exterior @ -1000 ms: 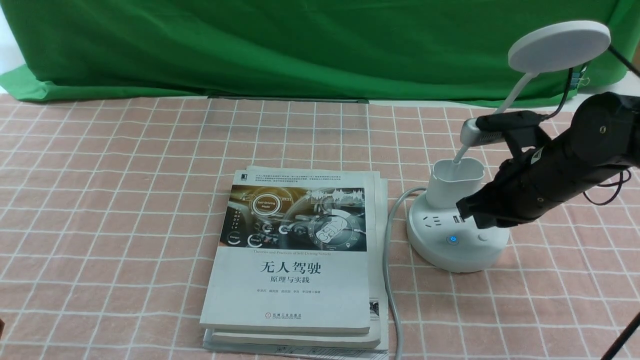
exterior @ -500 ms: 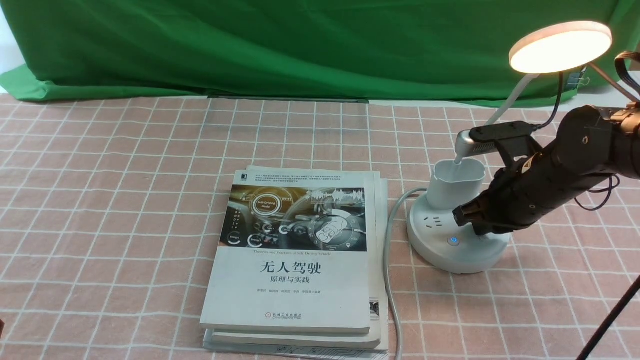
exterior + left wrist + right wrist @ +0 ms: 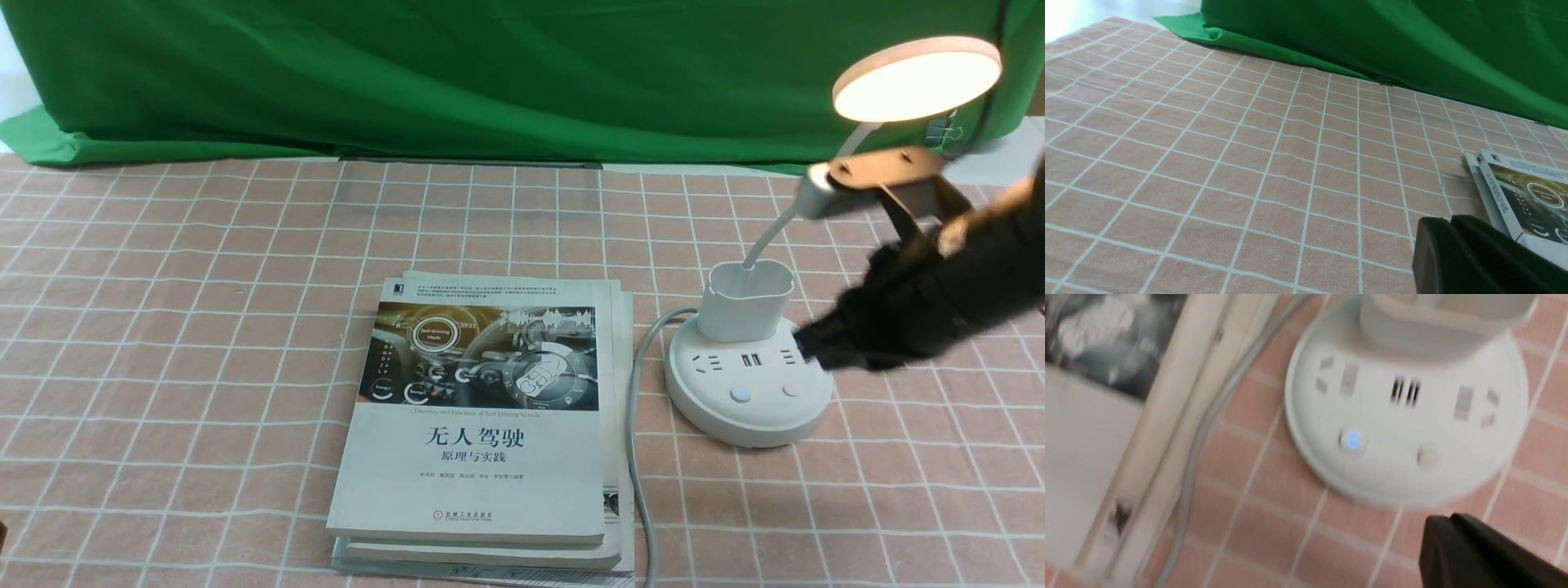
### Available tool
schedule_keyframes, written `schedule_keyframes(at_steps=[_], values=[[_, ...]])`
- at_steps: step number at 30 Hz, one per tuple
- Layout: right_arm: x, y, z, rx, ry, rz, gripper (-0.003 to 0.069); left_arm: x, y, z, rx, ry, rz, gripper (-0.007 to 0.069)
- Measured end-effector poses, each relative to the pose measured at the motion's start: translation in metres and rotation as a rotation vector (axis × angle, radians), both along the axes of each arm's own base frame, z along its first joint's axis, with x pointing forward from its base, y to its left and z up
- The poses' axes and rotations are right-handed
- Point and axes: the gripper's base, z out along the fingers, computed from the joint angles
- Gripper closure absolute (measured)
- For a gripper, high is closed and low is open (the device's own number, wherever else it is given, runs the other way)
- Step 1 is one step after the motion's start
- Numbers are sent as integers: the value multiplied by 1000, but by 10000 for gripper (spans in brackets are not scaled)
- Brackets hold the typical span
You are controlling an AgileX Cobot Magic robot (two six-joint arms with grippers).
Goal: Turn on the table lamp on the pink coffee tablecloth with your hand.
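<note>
The white table lamp stands on the pink coffee tablecloth (image 3: 204, 327) at the right. Its disc head (image 3: 916, 78) glows. Its round base (image 3: 747, 392) carries sockets, a blue-lit button (image 3: 740, 395) and a plain button (image 3: 789, 390); the base also shows in the right wrist view (image 3: 1404, 420). My right gripper (image 3: 808, 343), black and blurred, is shut and empty, lifted just off the base's right edge; its tip shows in the right wrist view (image 3: 1447, 522). My left gripper (image 3: 1449, 222) is shut and empty over bare cloth, out of the front view.
A stack of white books (image 3: 482, 425) lies left of the lamp, its corner also in the left wrist view (image 3: 1519, 192). The lamp's grey cord (image 3: 637, 425) runs between books and base to the front edge. A green backdrop cloth (image 3: 490, 73) hangs at the back.
The lamp head went from unlit to glowing. My right gripper pressed down on the base's right button, then pulled back up and to the right, off the base.
</note>
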Motion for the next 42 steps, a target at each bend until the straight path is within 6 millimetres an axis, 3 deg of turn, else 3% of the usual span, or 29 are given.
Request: schedule_keyframes(at_steps=[2, 4, 10, 16, 24, 30, 35, 41, 42], values=[[-12, -3, -4, -4, 16, -1, 625, 0, 0, 0, 0, 0, 0, 606], [-37, -11, -1, 6, 8, -15, 625, 0, 0, 0, 0, 0, 0, 606], [-96, -28, 22, 79, -97, -77, 625, 0, 0, 0, 0, 0, 0, 606], [-141, -41, 45, 172, -229, -134, 620, 0, 0, 0, 0, 0, 0, 606], [-178, -52, 74, 263, -440, -139, 596, 0, 0, 0, 0, 0, 0, 606], [-191, -57, 79, 276, -523, -136, 596, 0, 0, 0, 1, 0, 0, 606], [-206, -70, 61, 252, -703, -197, 632, 0, 0, 0, 1, 0, 0, 606], [-225, -86, -9, 154, -895, -308, 632, 0, 0, 0, 1, 0, 0, 606], [-227, -87, -31, 139, -899, -327, 631, 0, 0, 0, 1, 0, 0, 606]])
